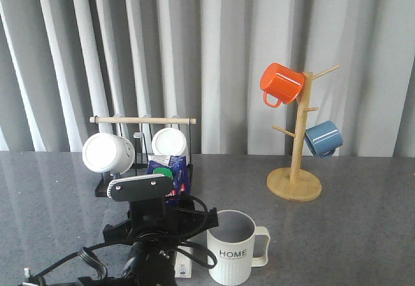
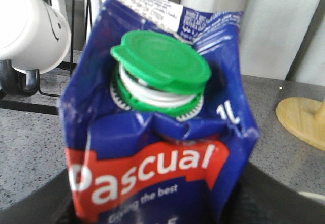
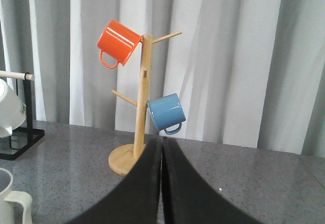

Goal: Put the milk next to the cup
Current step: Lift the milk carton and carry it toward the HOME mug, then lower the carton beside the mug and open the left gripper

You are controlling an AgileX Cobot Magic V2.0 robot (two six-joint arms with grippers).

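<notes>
Milk (image 1: 170, 172) sat clamped in the left tool (image 1: 155, 231), carton upright with its long axis vertical and the green cap (image 2: 161, 66) facing the left wrist camera; the dark finger pads pressed its lower sides in that view. In the front view the carton stood at the near-left of the counter (image 1: 363, 234), mostly hidden behind the left arm, only its blue top, cap and a piece of its white lower part showing. Whether its base rested on the counter or hung just above it could not be told. Cup (image 1: 232, 247), ribbed and lettered HOME, stood at about 3 o'clock from the carton, near but not touching, handle pointing to 3 o'clock away from the milk. Left arm was clearly the nearer one and already carried the load. Right tool (image 3: 162, 183) was pressed together on nothing, aimed at the wooden mug tree (image 1: 295, 169) with its orange and blue mugs, well apart from both task things. Judgement: the placement turned on a short sideways shift toward 3 o'clock, keeping the carton vertical and stopping short of the cup wall. Rack (image 1: 142, 120) with the white mugs lay at 12 o'clock behind the carton.
</notes>
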